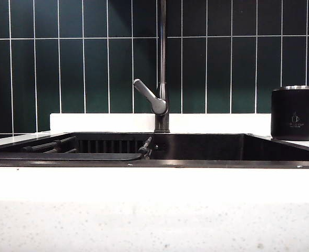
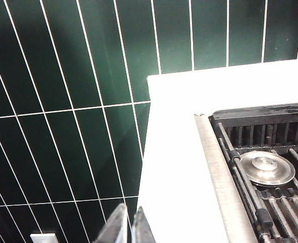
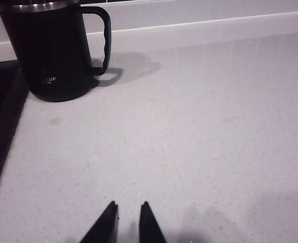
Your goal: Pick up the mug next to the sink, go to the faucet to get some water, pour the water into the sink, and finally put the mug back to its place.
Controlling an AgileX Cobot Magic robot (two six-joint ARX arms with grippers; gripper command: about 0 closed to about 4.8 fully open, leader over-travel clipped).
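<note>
The black mug (image 1: 294, 113) with its silver rim stands upright on the white counter to the right of the sink (image 1: 207, 147). The dark faucet (image 1: 163, 68) rises behind the basin, its lever (image 1: 150, 97) slanting to the left. No water is in view. In the right wrist view the mug (image 3: 50, 50) stands well ahead of my right gripper (image 3: 129, 206), which is open over bare counter with nothing between its fingers. My left gripper (image 2: 131, 210) is shut and empty, hanging by the counter's outer edge beside the sink's rim (image 2: 225, 177). Neither gripper shows in the exterior view.
A dark slatted rack (image 2: 270, 202) lies inside the basin with a round metal drain cover (image 2: 267, 168) on it. Dark green wall tiles (image 1: 70, 73) back the counter. The white speckled counter (image 3: 189, 126) stretches beside the mug.
</note>
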